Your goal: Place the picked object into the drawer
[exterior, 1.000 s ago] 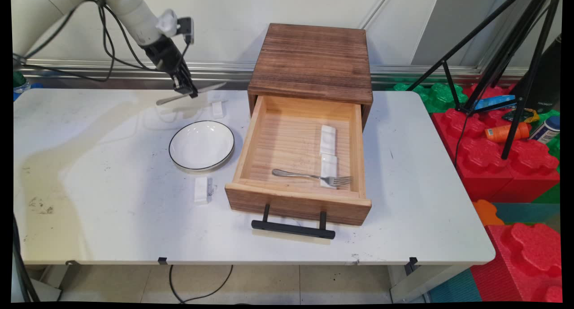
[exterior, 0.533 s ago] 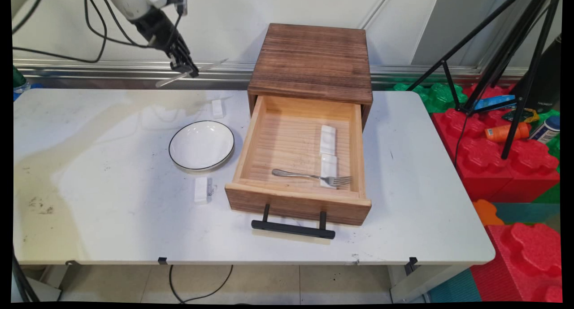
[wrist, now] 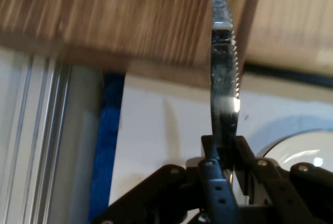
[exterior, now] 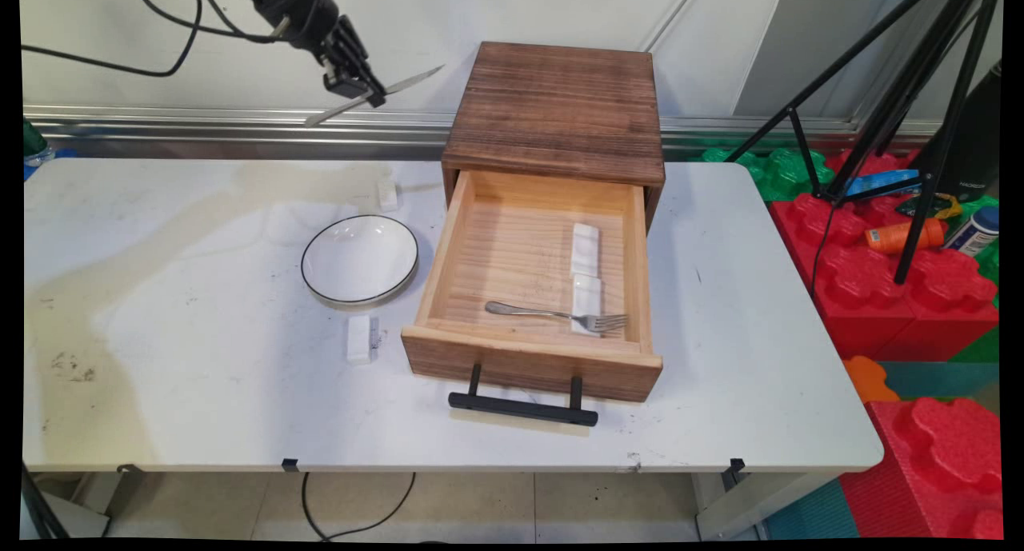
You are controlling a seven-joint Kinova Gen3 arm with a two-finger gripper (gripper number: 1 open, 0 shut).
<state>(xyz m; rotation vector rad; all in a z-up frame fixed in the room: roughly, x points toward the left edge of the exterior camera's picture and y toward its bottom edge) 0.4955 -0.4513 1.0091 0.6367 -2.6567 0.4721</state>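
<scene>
Steel catches the light high over the table's (exterior: 160,295) far left: a knife (exterior: 376,95) hangs in the air, pinched near its middle by the gripper (exterior: 364,93), whose fingers (wrist: 216,156) are clenched tight on the blade's flat. In the hand view the serrated blade points up toward the wooden cabinet (exterior: 556,107). The knife rests on nothing. Below it lie a small white rest (exterior: 388,193) and a black-rimmed plate (exterior: 360,259); another rest (exterior: 360,339) sits nearer. The drawer (exterior: 532,295) stands pulled open, holding a fork (exterior: 556,317) laid across one of two white rests (exterior: 586,271).
</scene>
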